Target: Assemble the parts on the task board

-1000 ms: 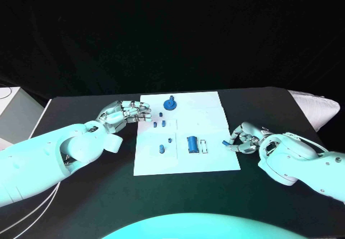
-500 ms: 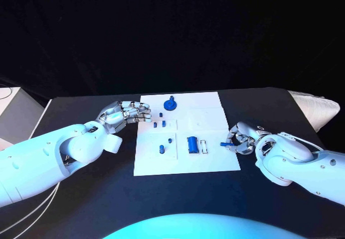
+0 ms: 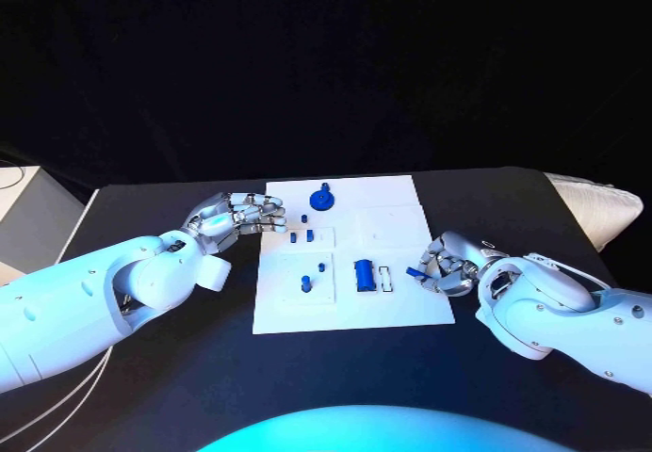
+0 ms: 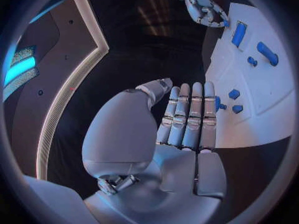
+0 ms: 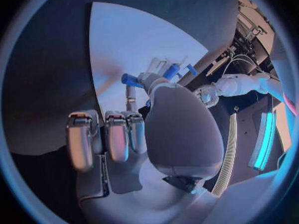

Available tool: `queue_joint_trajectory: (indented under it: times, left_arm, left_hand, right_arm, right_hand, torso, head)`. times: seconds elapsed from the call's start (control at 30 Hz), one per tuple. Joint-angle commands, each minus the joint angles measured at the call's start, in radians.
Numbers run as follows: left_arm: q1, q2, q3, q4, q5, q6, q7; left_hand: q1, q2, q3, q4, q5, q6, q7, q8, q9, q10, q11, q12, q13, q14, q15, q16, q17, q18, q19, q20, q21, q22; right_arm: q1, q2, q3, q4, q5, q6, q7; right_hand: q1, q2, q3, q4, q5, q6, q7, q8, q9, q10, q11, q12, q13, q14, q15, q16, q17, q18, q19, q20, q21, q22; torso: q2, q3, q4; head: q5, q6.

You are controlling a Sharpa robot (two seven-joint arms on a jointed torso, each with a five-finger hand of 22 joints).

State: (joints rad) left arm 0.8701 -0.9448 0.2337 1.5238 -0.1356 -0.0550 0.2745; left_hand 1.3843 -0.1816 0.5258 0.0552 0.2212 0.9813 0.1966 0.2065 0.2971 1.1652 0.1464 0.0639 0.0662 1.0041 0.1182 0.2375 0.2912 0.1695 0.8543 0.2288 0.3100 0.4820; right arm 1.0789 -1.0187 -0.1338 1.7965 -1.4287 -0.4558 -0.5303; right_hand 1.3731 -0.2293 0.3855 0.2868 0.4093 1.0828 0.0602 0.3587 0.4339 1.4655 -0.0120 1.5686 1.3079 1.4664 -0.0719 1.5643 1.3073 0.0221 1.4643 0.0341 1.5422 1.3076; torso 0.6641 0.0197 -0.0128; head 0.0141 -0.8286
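Small blue peg [image 3: 415, 274], short and cylindrical, smooth-looking, pinched in the fingertips of the right robot hand [image 3: 451, 264] over the right edge of the task board [image 3: 408, 202]; long axis roughly level, free end pointing in toward the board's middle. Same peg [image 5: 131, 80] seen in the right wrist view as a stubby rod jutting sideways from the fingertips [image 5: 148, 78] above the white plate.

Task board: flat white rectangular plate, matt, lying on the middle of the black worktop [image 3: 163, 367], marked into faint rectangular fields. No legible writing or labels. On it: round blue disc with a short stem [image 3: 322, 199] near the far edge; larger blue cylinder [image 3: 363, 273] lying with long axis running near-to-far, just beside a pale slotted recess [image 3: 384, 278]; several small blue pieces [image 3: 307, 233] in the left half, one oblong piece [image 3: 306, 281] nearer the front.

Left robot hand [image 3: 239, 213] at the board's left edge, silver, segmented, fingers held out nearly straight, nothing visible in its grip. Left wrist view: fingers [image 4: 187, 115] lying side by side beside the plate's edge, small blue pieces [image 4: 234, 94] just beyond them.

White arms smooth and glossy.
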Motion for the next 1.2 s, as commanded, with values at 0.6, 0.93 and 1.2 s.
queue_joint_trajectory:
  times: [0.6,0.93,1.2]
  left_arm:
    - [0.000,0.002,0.001,0.006,0.005,0.016,0.003]
    - [0.000,0.003,0.001,0.006,0.005,0.018,0.001]
    - [0.000,0.003,0.001,0.006,0.005,0.020,0.000]
  left_hand:
    - [-0.003,0.011,0.001,0.008,0.005,-0.001,0.000,-0.005,-0.002,-0.007,-0.001,0.001,0.001,0.006,-0.002,-0.006,0.003,0.011,0.008,-0.003,-0.005,-0.003]
    - [-0.004,0.011,0.000,0.008,0.005,-0.001,0.000,-0.005,-0.002,-0.007,-0.001,0.001,0.001,0.007,-0.002,-0.007,0.003,0.011,0.008,-0.003,-0.006,-0.004]
    - [-0.004,0.011,0.000,0.008,0.005,-0.001,0.000,-0.005,-0.002,-0.007,-0.001,0.001,0.001,0.007,-0.002,-0.007,0.003,0.011,0.008,-0.003,-0.006,-0.004]
  right_arm:
    - [0.007,0.089,-0.001,-0.020,0.148,-0.025,0.009]
    - [0.004,0.116,-0.002,-0.050,0.153,0.007,-0.018]
    - [0.002,0.128,-0.003,-0.063,0.149,0.019,-0.030]
  right_hand:
    - [-0.115,-0.005,-0.013,0.001,0.017,-0.003,-0.001,0.013,0.009,0.105,-0.003,0.002,0.263,0.104,-0.005,0.007,0.263,-0.018,0.101,-0.005,0.007,0.257]
    - [-0.139,0.001,-0.022,0.002,-0.018,-0.004,-0.001,0.014,0.010,0.105,-0.002,0.002,0.263,0.104,-0.005,0.007,0.263,-0.017,0.100,-0.005,0.005,0.256]
    - [-0.147,0.002,-0.025,0.002,-0.024,-0.004,-0.001,0.014,0.010,0.105,-0.002,0.002,0.263,0.104,-0.004,0.007,0.263,-0.018,0.101,-0.004,0.006,0.256]
  torso:
    - [0.002,0.0005,0.0016]
    - [0.001,-0.0001,0.0003]
    - [0.001,0.0003,0.0003]
  head:
    - [-0.006,-0.004]
    - [-0.005,-0.006]
    - [-0.005,-0.010]
